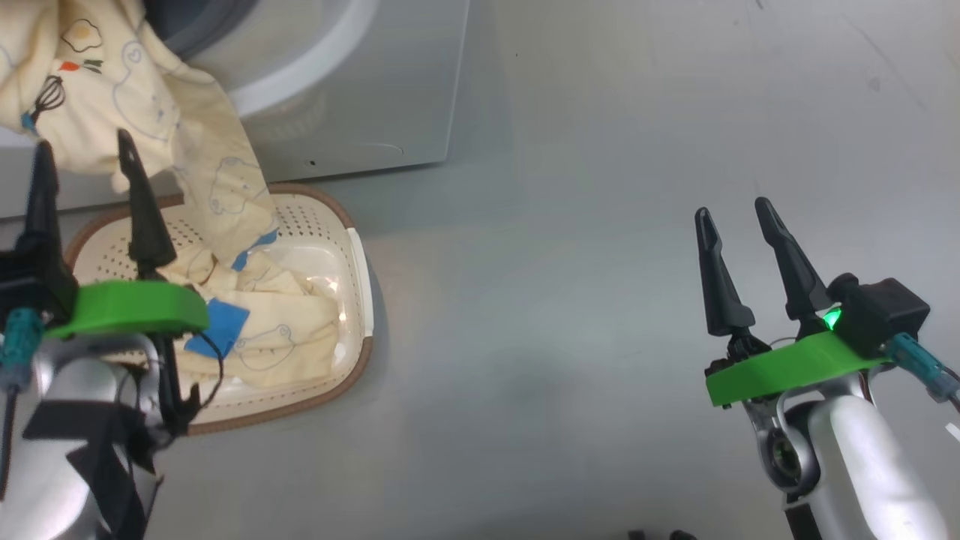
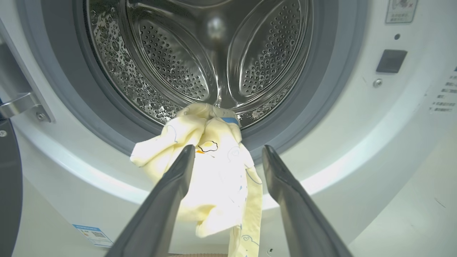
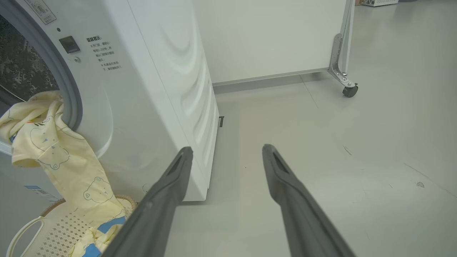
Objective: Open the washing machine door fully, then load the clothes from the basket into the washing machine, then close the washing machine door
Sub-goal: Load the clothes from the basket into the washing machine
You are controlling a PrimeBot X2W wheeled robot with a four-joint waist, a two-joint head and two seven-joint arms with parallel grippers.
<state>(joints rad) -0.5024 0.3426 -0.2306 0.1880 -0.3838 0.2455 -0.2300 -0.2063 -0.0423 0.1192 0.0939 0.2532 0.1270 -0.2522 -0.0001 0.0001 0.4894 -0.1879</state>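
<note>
Washer stood open, clothes trailing from the bottom of its lip into the basket; left gripper and right gripper held jaws wide, empty; loading, closing remained.

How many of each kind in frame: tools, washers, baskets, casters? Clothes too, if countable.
2 tools: left tool, right tool, both open
1 washing machine
1 basket
1 caster wheel
clothes: cream fabric trailing from drum to basket, garments cannot be told apart
Total: 5, clothes left out
</note>
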